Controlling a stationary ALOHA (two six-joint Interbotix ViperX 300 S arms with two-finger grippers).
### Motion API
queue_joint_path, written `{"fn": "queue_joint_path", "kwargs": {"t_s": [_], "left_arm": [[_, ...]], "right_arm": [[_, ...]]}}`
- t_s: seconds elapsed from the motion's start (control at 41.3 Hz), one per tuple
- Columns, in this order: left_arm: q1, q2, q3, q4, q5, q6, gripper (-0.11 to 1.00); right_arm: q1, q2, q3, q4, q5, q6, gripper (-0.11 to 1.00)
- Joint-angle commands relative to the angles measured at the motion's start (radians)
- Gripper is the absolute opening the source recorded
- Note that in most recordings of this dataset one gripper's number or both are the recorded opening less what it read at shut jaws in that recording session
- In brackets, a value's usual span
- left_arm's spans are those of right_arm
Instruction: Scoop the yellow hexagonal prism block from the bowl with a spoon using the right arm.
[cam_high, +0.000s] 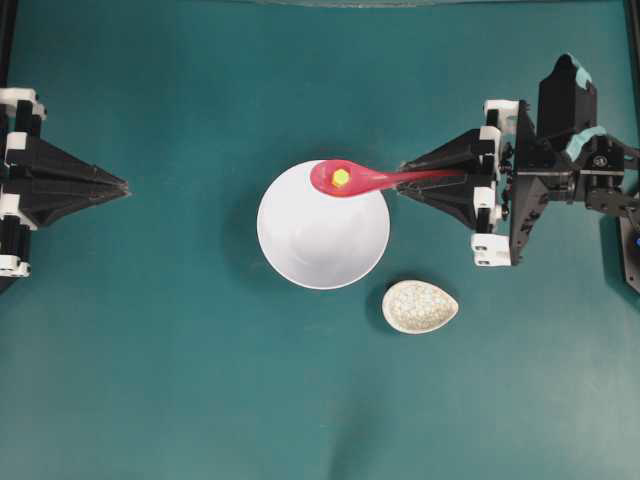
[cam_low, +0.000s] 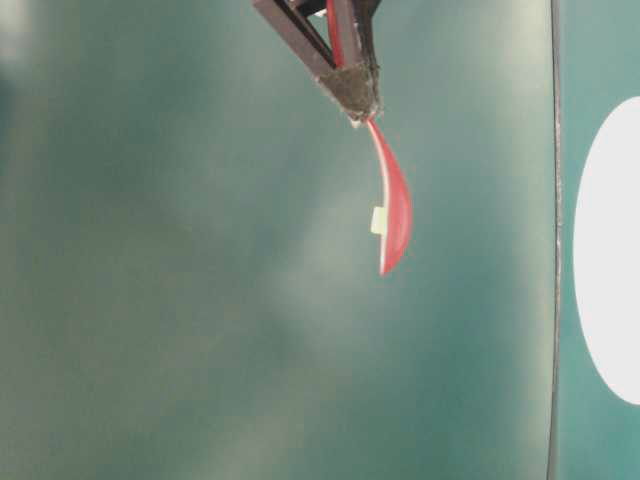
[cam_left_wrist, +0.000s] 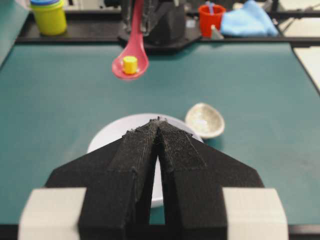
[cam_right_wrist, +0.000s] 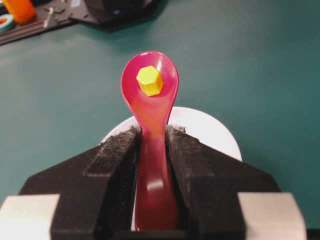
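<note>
My right gripper (cam_high: 402, 181) is shut on the handle of the pink-red spoon (cam_high: 352, 179) and holds it level in the air above the far rim of the white bowl (cam_high: 322, 240). The yellow hexagonal prism block (cam_high: 341, 177) lies in the spoon's scoop. In the right wrist view the block (cam_right_wrist: 149, 80) sits in the spoon (cam_right_wrist: 150, 95) beyond my gripper (cam_right_wrist: 152, 131), with the bowl (cam_right_wrist: 210, 131) below. In the left wrist view the spoon (cam_left_wrist: 131, 62) and block (cam_left_wrist: 130, 64) hang above the bowl (cam_left_wrist: 107, 137). My left gripper (cam_high: 126, 187) is shut and empty at the left edge.
A small oval speckled cream dish (cam_high: 419, 306) lies on the teal table just right of and in front of the bowl. A yellow tub (cam_left_wrist: 48, 15), a red cup (cam_left_wrist: 211, 16) and a blue cloth (cam_left_wrist: 250, 20) stand beyond the table's far edge.
</note>
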Motion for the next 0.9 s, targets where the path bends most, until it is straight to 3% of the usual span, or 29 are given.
{"fn": "queue_joint_path", "kwargs": {"t_s": [0.0, 0.871], "left_arm": [[0.002, 0.005, -0.026, 0.002, -0.011, -0.002, 0.02], [0.000, 0.005, -0.026, 0.002, -0.025, -0.005, 0.02]], "right_arm": [[0.002, -0.020, -0.028, -0.002, 0.000, 0.003, 0.24], [0.002, -0.025, -0.043, -0.015, 0.021, -0.018, 0.24]]}}
